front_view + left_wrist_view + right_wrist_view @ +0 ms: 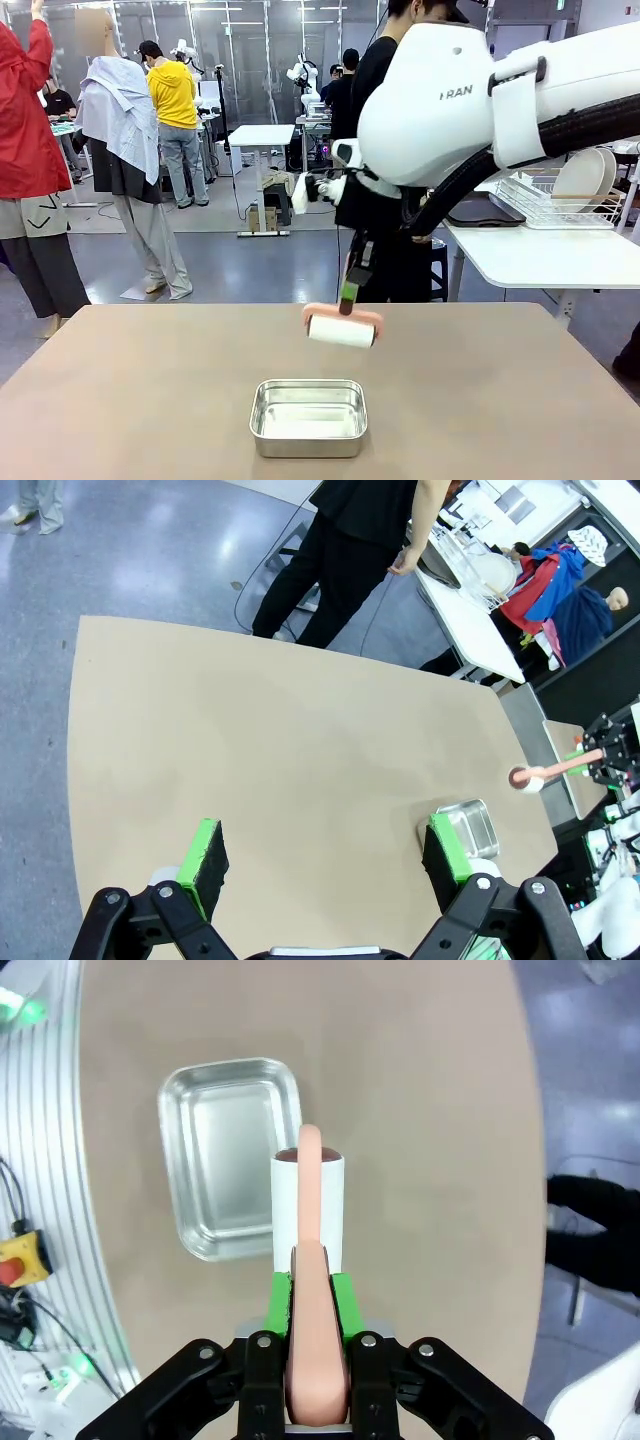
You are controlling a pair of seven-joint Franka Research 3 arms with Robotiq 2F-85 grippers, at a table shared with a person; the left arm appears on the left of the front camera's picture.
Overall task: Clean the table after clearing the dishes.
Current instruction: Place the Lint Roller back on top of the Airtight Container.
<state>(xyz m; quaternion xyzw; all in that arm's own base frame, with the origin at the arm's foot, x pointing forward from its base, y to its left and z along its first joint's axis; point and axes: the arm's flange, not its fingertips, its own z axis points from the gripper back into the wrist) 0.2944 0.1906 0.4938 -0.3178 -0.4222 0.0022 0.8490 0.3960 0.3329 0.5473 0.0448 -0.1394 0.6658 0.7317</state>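
Observation:
My right gripper (348, 292) is shut on the pink handle of a white roller (340, 329), which hangs well above the taupe table (120, 400); it does not touch. In the right wrist view the gripper (312, 1300) clamps the handle, with the roller (308, 1205) pointing away. My left gripper (325, 855) is open, high above the table (250, 740), with nothing between its green pads (205, 852). The dishes, white plates (585, 178) in a wire rack and a dark tray (484, 210), stand on the white side table.
A small steel pan (308, 415) sits on the table near the front middle, just in front of the roller; it also appears as the pan (230, 1150) and the pan (470, 825). A person in black (350, 550) stands at the far edge.

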